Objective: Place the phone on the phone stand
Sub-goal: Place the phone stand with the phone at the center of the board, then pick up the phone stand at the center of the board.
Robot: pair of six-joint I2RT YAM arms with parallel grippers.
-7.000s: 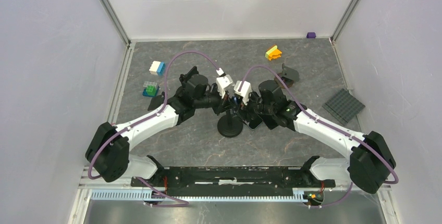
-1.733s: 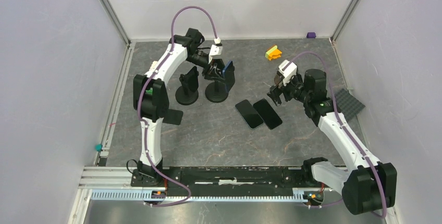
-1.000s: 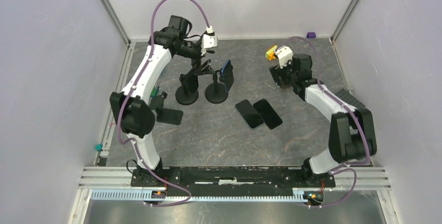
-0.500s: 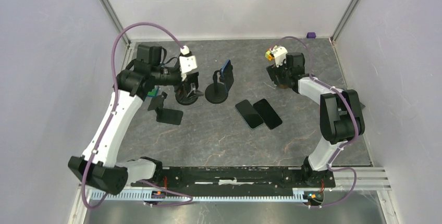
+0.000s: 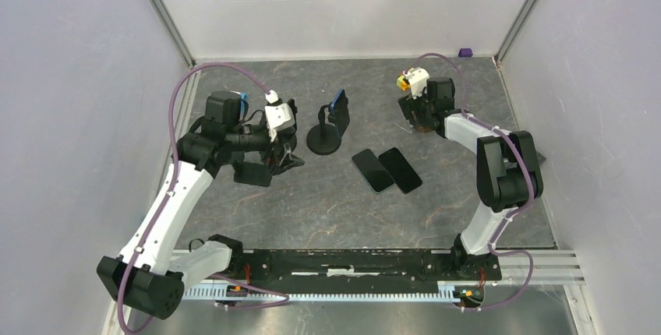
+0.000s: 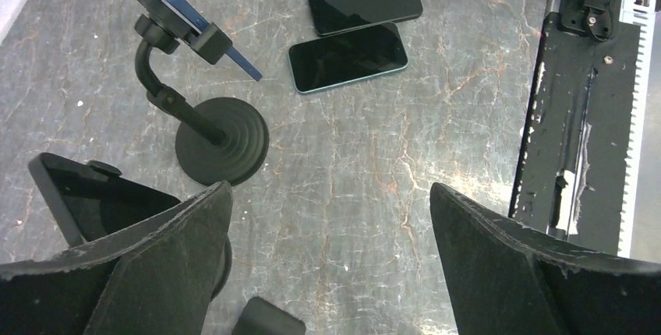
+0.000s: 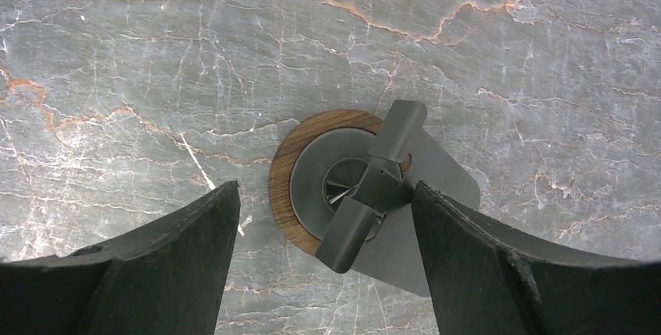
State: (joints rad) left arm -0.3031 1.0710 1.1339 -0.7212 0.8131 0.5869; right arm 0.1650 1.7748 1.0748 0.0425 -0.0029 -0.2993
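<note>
At the near edge the black mounting rail (image 5: 343,261) carries both arm bases. Beyond it on the left, the left gripper (image 6: 329,195) hangs over the grey marbled table (image 5: 327,202) with its claw spread wide and nothing in it. Its wrist view shows a black stand (image 6: 101,168), partly hidden behind 1 finger (image 6: 117,273). A small black angled piece (image 5: 253,173) lies on the table just near-left of the claw. Toward the middle, right of that gripper, 2 flat phones (image 5: 387,170) lie screens up, side by side with their long edges together, well apart from both grippers; the 1 nearer the left arm has a pale rim. Just far-left of them a round-based phone stand (image 5: 323,140) sits upright with a blue phone (image 5: 340,107) clamped in its tilted cradle. Farther back on the right, the right gripper (image 7: 325,195) points straight down over another holder, the wood-ringed stand (image 7: 343,187), whose grey cradle plate is bare. This claw is open, with 1 finger to each side of the stand in its wrist view, gripping nothing. Just beyond this gripper a yellow and orange block (image 5: 404,80) rests on the table, and at the far right corner sits a small purple block (image 5: 465,52)
</note>
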